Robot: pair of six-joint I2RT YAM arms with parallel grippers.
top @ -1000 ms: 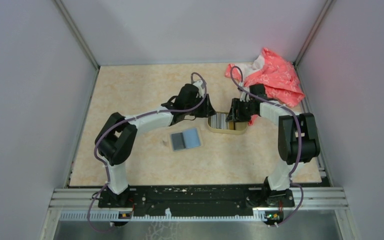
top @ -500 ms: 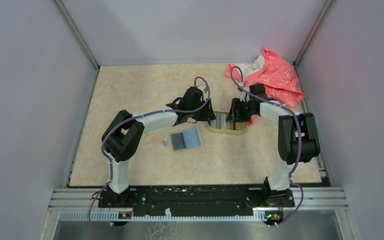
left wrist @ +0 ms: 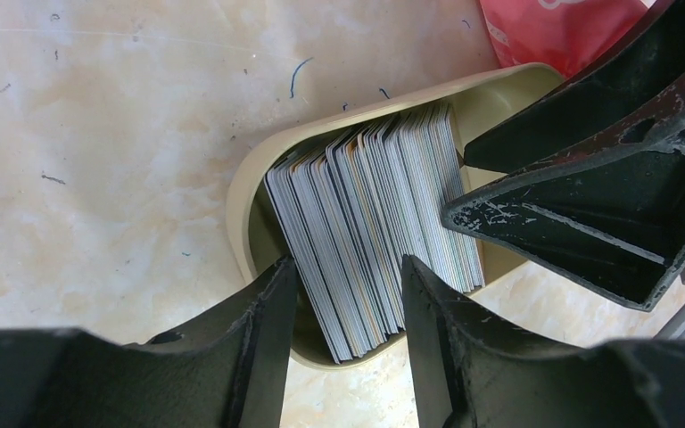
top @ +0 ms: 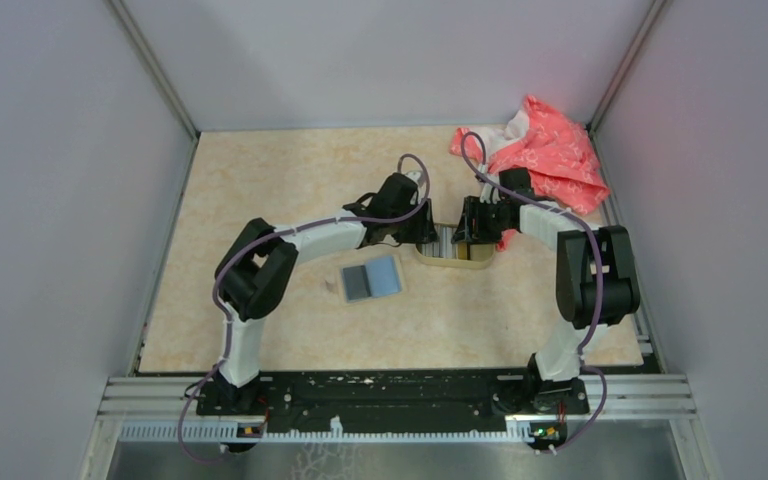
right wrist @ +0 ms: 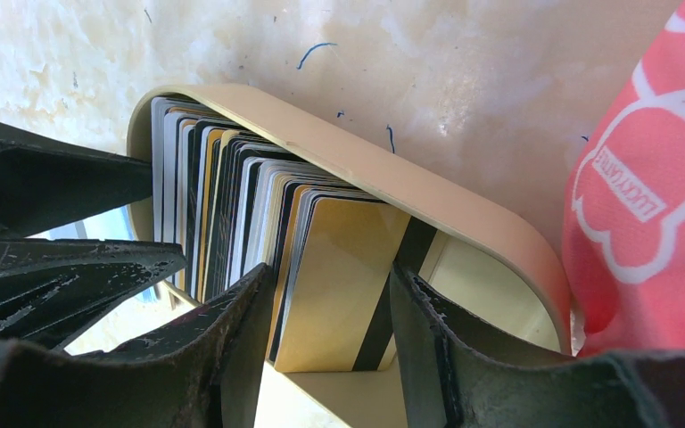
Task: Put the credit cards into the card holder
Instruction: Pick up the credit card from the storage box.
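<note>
Credit cards [left wrist: 366, 205] stand on edge in an oval tan dish [left wrist: 236, 192], with the left gripper [left wrist: 348, 267] and right gripper [right wrist: 330, 276] straddling opposite ends of the stack, seemingly to steady it and single one out; whether either actually pinches cannot be told.

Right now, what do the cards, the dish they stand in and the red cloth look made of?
Cards: probably thin rigid plastic; smooth glossy faces, one gold with a dark stripe.
Dish: tan, smooth, matte, likely moulded plastic, possibly ceramic; even rounded rim.
Cloth: soft printed fabric, pinkish red with white pattern, lying in folds.
</note>
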